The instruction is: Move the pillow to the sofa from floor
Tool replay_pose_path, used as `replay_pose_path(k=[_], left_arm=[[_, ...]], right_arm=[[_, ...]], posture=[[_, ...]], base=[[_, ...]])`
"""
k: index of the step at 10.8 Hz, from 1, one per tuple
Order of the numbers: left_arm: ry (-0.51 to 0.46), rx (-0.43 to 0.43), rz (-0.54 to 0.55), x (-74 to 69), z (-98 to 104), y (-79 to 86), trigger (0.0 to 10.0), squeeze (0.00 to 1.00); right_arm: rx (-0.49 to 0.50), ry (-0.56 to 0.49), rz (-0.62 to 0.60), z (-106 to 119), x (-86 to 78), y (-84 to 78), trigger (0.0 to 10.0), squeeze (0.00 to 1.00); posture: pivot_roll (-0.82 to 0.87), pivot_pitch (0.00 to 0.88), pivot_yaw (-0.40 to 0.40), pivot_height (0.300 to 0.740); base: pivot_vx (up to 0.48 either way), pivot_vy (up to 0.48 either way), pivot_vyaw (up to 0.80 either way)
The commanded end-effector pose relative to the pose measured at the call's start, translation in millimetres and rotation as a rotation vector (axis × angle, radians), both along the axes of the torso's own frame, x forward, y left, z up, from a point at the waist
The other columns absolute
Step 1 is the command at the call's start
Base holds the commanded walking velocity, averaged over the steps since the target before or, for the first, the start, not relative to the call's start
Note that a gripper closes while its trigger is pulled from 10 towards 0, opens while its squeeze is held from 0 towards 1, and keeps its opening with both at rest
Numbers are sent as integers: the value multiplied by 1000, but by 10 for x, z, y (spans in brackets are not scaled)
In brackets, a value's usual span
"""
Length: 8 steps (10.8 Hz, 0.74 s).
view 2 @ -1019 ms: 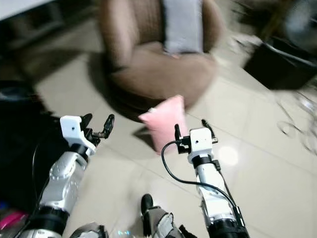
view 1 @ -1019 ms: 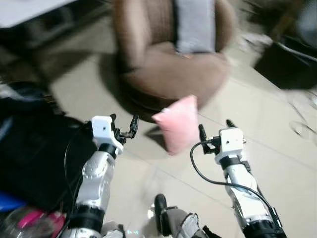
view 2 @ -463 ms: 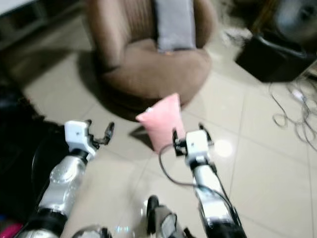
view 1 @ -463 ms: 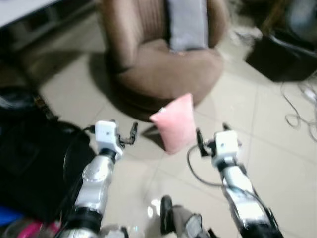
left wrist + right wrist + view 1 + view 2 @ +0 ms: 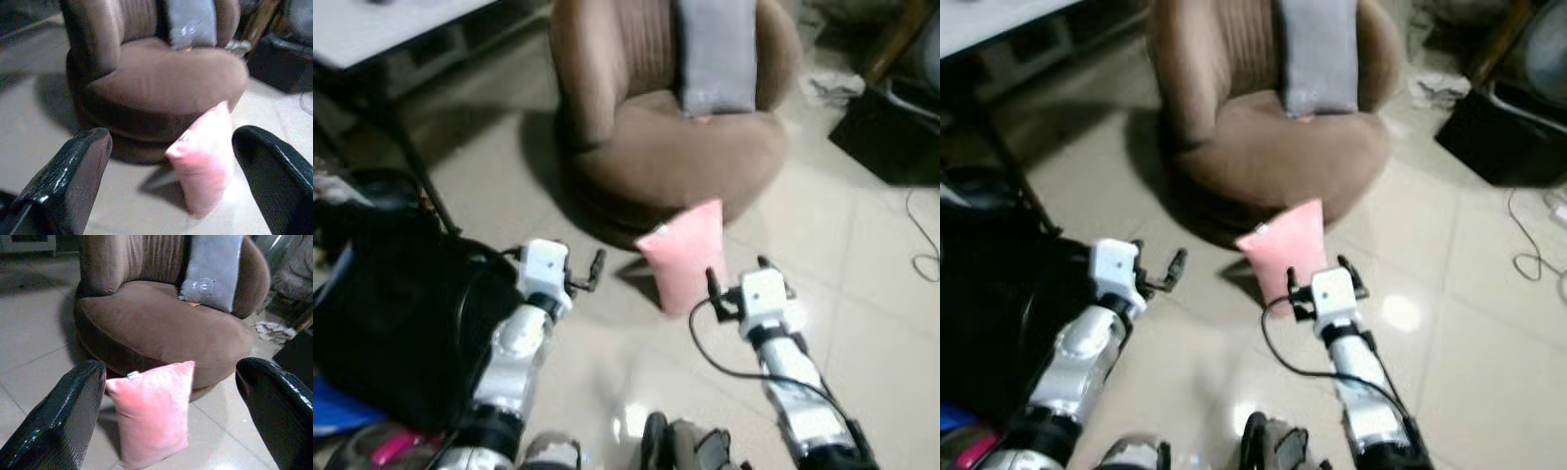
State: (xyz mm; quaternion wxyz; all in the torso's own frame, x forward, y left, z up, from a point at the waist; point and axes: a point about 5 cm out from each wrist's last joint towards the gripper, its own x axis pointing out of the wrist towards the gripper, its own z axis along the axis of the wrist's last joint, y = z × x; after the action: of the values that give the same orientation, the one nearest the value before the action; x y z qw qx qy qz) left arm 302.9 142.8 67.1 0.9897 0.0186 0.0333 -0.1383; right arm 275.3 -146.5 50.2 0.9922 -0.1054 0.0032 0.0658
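Between the gaping, empty left tool (image 5: 585, 274) and right tool (image 5: 736, 278), the pink pillow (image 5: 685, 255) stands on the floor.

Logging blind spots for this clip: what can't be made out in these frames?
- Pink pillow: its lower corner is hidden behind the right tool in the head views.
- Brown sofa: its back is cut off by the top edge.
- Grey cushion: the small emblem is too blurred to read.
- Black bag: cut off by the left edge; contents unseen.
- Left tool: blurred in the head views.
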Motion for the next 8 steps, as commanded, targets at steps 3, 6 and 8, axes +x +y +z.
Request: replay_pose_path(k=[3,6,8], left_arm=[[28,23,-26,-11,-52,-32,10000,0],[34,24,-54,3,-46,-46,10000,0],[39,26,-62,2,-53,-54,10000,0]], right_arm=[[-15,24,-11,-38,-35,-54,10000,0],[-16,29,-4,-37,-30,-27,10000,0],[-14,44,-4,-46,-21,-30,10000,0]], posture=[[163,231,-87,724],[159,229,-81,724],[158,225,-81,724]], base=[[480,0,0],[480,0,0],[480,0,0]])
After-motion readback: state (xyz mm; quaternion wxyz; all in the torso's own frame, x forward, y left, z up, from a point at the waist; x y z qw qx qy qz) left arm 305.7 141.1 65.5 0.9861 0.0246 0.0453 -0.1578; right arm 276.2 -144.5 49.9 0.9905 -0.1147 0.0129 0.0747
